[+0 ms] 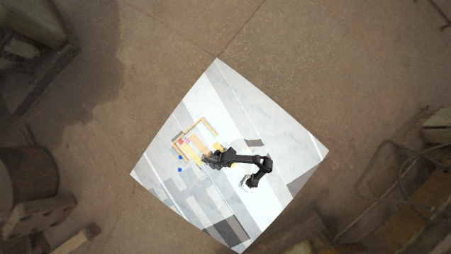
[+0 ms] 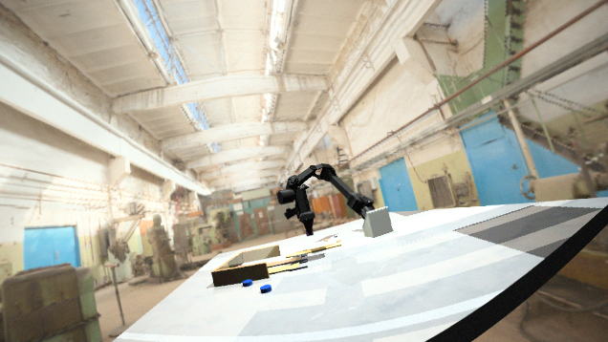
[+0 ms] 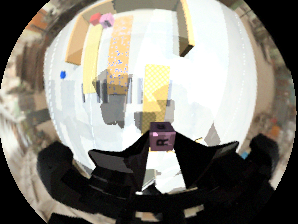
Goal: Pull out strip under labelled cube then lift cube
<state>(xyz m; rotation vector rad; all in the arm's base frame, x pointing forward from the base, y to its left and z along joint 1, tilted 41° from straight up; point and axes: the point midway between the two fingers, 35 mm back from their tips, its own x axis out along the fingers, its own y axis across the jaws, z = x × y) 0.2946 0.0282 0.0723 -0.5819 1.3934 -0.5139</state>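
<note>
The labelled cube [image 3: 162, 141], dark pink with a black R, is between the fingertips of my gripper [image 3: 160, 132] [image 2: 310, 233] [image 1: 203, 159]. The gripper is shut on it and holds it above the table. The cube is hidden in the top view and cannot be made out in the exterior view. A yellow checkered strip [image 3: 157, 82] [image 1: 217, 145] lies outside the frame's open side, partly under the arm in the top view. An orange dotted strip [image 3: 120, 55] [image 1: 198, 142] and a plain yellow strip [image 3: 91, 60] [image 1: 191, 153] lie side by side, reaching into the frame.
A wooden three-sided frame [image 1: 192, 126] [image 2: 239, 275] [image 3: 185, 25] has upright walls. A red cube [image 3: 95, 19] [image 1: 181, 142] and a pink cube [image 3: 106, 20] [image 1: 188, 140] are at the strips' far ends. Two blue discs [image 1: 180, 157] [image 2: 266, 288] lie outside the frame.
</note>
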